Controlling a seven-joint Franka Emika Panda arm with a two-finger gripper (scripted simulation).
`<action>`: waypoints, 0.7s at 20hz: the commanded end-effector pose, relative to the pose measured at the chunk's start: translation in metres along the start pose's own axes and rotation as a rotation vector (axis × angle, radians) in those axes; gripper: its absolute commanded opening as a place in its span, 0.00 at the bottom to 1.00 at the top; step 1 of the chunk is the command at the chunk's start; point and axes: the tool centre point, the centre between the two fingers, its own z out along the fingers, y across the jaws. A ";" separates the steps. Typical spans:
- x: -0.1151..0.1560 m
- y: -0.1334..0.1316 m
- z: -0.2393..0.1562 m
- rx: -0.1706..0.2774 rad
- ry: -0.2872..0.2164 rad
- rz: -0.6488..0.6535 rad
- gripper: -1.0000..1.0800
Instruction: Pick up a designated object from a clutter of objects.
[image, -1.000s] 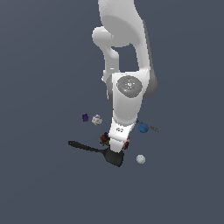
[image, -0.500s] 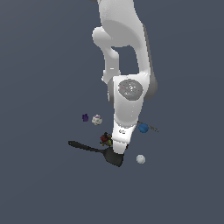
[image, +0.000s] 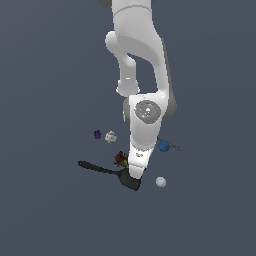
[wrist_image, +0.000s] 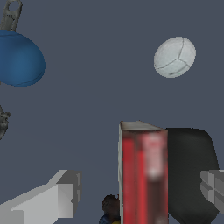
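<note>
In the exterior view, reading from its left: a purple bit (image: 97, 134) and a whitish die-like lump (image: 110, 136) are lying close together. Below them a black spatula (image: 102, 170) is stretching toward the arm, with a multicoloured lump (image: 119, 159) sitting just above its handle. The gripper (image: 134, 176) is hanging low over the spatula blade. A blue ball (image: 164, 146) and a white ball (image: 160, 182) are resting to the exterior view's right.

In the wrist view, the gripper's fingers (wrist_image: 59, 197) are standing apart, open, with the red box (wrist_image: 143, 175) standing on edge between them, touching neither, against the spatula blade (wrist_image: 192, 170).
</note>
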 end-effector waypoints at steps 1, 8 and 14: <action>0.000 0.000 0.011 0.000 0.000 -0.001 0.96; 0.000 0.001 0.019 0.000 0.000 -0.001 0.00; 0.000 0.001 0.019 0.000 0.000 -0.001 0.00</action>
